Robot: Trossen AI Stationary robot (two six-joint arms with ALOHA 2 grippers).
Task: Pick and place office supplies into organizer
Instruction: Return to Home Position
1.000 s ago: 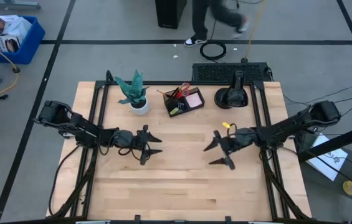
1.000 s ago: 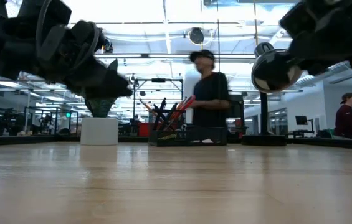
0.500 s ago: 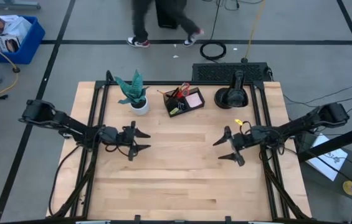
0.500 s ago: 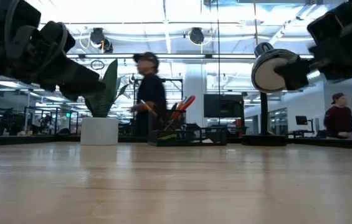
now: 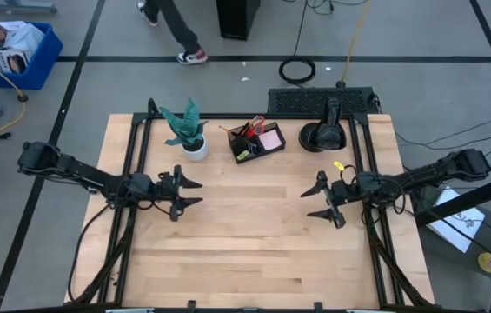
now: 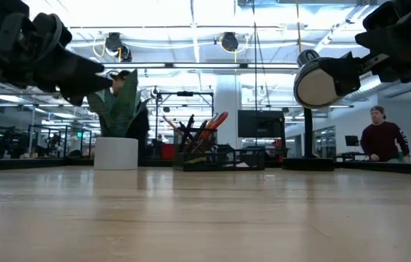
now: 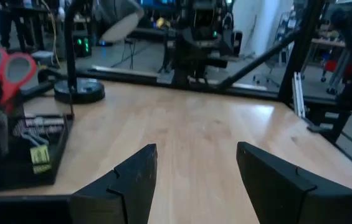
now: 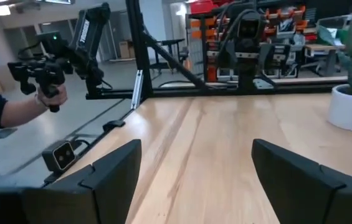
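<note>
The left gripper (image 5: 186,192) hovers above the light wooden table (image 5: 245,252) toward its left edge, about midway between the front and back edges. Its two dark fingers (image 7: 132,180) are spread wide with nothing between them. The right gripper (image 5: 321,199) hangs toward the right edge at about the same depth, its fingers parted and empty too. The two grippers face each other across the middle of the table, well apart.

The small dark translucent rectangular organizer (image 5: 258,142) stands near the middle of the table's back edge, apart from both grippers. The red-handled scissors (image 5: 256,123) stand upright in it, handles up, beside several black pens (image 6: 188,131) that lean out at angles. The pink sticky-note pad (image 5: 270,139) lies flat in the compartment at the organizer's right end. In the left wrist view, a small yellow piece (image 7: 40,155) and some little clips (image 7: 35,134) sit low behind the organizer's dark wall.

A teal-leaved plant in a round white pot (image 5: 195,149) stands just left of the organizer, near the back edge. A black round domed object (image 5: 323,136) sits to the organizer's right, toward the back right corner.

On the floor beyond the back edge, a person's legs (image 5: 169,26) are in mid-stride, and a blue bin (image 5: 15,48) sits off the back left corner. The low view shows another person in a dark red top (image 6: 382,138) in the room behind. In the right wrist view, a person's hand (image 8: 51,94) grips a black device beside the table.
</note>
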